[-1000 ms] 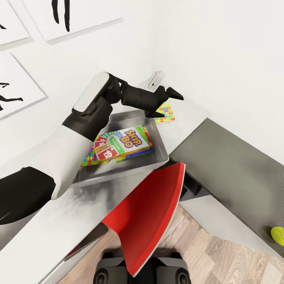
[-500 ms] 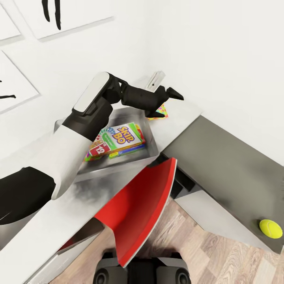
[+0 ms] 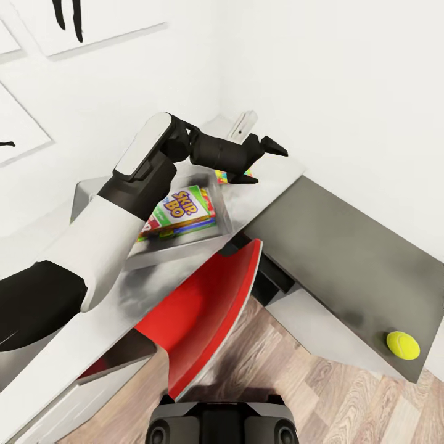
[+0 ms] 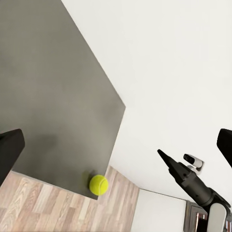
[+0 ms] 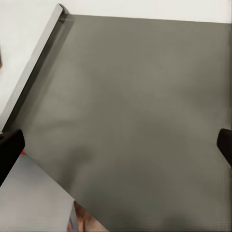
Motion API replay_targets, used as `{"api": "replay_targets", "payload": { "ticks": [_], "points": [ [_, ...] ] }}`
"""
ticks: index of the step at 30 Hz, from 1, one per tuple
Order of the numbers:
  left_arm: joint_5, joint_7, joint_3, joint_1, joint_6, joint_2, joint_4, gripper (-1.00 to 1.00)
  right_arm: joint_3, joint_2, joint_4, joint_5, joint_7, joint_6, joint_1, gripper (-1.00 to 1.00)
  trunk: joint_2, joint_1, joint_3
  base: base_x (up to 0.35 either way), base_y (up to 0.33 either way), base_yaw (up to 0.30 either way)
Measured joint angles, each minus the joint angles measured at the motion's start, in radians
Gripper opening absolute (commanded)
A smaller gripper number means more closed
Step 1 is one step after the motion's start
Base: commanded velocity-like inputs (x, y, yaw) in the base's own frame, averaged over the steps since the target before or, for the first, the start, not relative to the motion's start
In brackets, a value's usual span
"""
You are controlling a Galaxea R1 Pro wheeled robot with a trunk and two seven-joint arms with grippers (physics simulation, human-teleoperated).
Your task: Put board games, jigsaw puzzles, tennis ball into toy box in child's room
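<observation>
Head view: left claw (image 3: 262, 161) open and empty, held above the pale worktop (image 3: 271, 179) beside the toy box (image 3: 225, 213); Skip-Bo box (image 3: 182, 209) lies in the toy box; jigsaw puzzle (image 3: 225, 177) lies on the worktop under the claw; tennis ball (image 3: 402, 345) rests on the dark desk (image 3: 327, 246), well apart.

Left wrist view: tennis ball (image 4: 98, 184) at the desk's edge.

Right wrist view: claw fingertips (image 5: 9, 152) spread wide, empty, over the dark desk (image 5: 140, 111).

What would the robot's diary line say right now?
left hand: open, empty, over table | toy box: Skip-Bo inside | tennis ball: on dark desk, not boxed
</observation>
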State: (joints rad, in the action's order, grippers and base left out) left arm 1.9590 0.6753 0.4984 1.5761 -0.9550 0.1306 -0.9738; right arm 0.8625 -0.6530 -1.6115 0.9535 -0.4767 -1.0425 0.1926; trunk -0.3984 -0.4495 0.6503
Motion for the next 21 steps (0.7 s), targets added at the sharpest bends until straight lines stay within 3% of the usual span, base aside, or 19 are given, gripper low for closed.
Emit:
{"api": "replay_targets", "payload": {
  "ticks": [11,21],
  "points": [
    [-0.001,0.000,0.000,-0.001,0.001,0.002,-0.011,1.00,-0.023,-0.001,0.004,-0.004,0.031,0.000,0.002,1.00,0.000,0.000,0.000,-0.012,-0.017,0.000],
    [-0.007,0.002,0.002,-0.001,0.002,0.003,-0.015,1.00,-0.074,-0.003,0.007,-0.004,0.088,0.000,0.007,1.00,0.000,0.000,0.000,-0.003,-0.004,0.000]
  ]
}}
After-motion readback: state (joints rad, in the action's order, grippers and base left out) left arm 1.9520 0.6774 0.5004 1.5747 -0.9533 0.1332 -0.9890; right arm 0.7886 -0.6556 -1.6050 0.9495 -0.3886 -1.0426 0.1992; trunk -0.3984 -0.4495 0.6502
